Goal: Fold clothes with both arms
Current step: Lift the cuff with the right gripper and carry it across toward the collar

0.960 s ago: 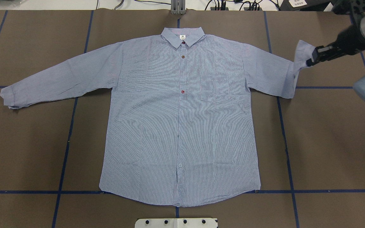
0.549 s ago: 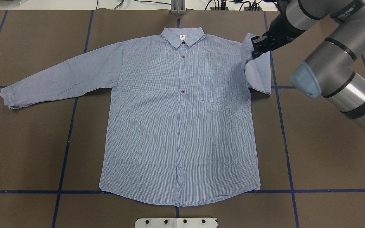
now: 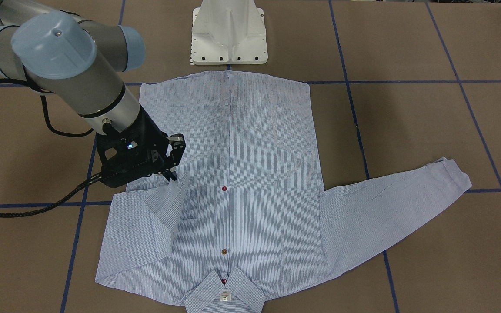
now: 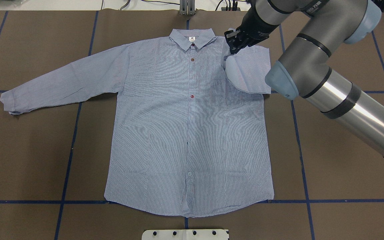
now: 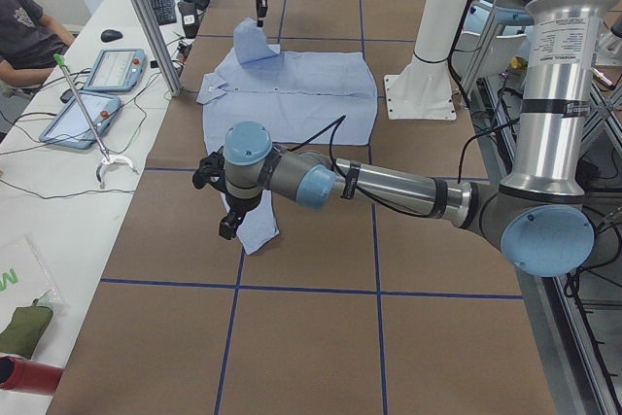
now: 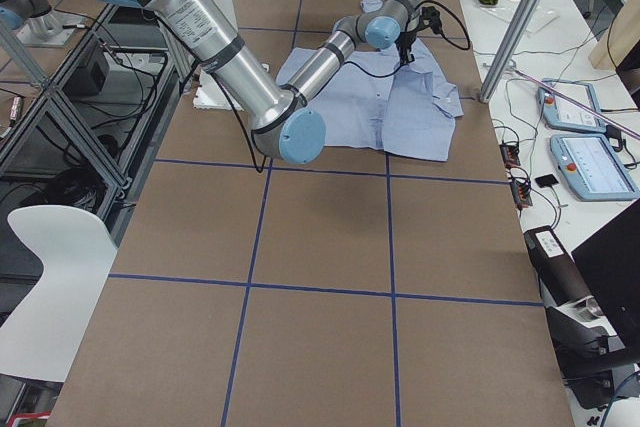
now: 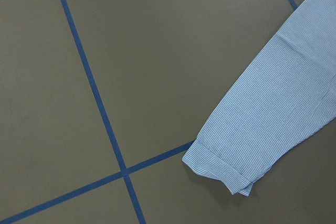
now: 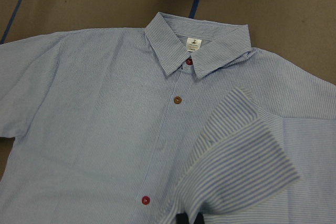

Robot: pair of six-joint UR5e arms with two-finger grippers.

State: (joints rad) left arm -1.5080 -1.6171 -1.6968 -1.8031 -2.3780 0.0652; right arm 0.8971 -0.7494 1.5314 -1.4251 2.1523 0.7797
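**Sleeve [image 4: 250,71] swung inward since half a second ago**

Right claw [image 4: 232,47] pinches the cuff [image 8: 247,150] above the shirt [image 4: 192,140], which lies flat on the tabletop [image 4: 28,150]. Released now, the cuff could flop crooked over the collar [image 4: 192,37]; dragged further, it could rumple the chest [image 4: 212,100]. Left claw [image 5: 229,224]: empty, open or shut unreadable.

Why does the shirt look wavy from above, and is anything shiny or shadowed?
Overhead view: on the shirt, stripes shimmer in wavy moiré bands, a camera effect, not creases; the right arm shows a bright glare streak on its metal tube. Front-facing view: a grey shadow falls across the shirt front.
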